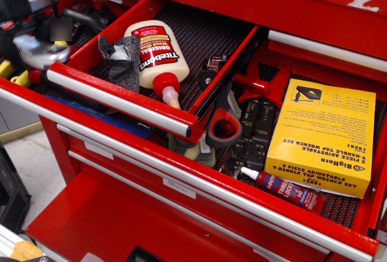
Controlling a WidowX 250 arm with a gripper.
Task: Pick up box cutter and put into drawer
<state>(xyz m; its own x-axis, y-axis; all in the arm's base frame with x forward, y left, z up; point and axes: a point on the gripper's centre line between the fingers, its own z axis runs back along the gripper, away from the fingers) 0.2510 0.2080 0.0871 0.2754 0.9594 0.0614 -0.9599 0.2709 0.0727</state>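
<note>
The silver-grey box cutter (42, 55) is at the far left, blurred, just above the left compartment behind the red open drawer's front rail (115, 95). My black gripper (27, 44) comes down from the top left corner and its fingers straddle the cutter's body, seemingly shut on it. The cutter's round knob end is smeared and hard to make out. The open drawer has a black ribbed liner (199, 38).
In the open drawer lie a wood glue bottle (154, 53) and a black rag (121, 59). Yellow tool handles (18, 75) lie under the cutter. The wider drawer below holds a red-handled tool (224, 126), a yellow box (320, 135) and a small red bottle (284, 188).
</note>
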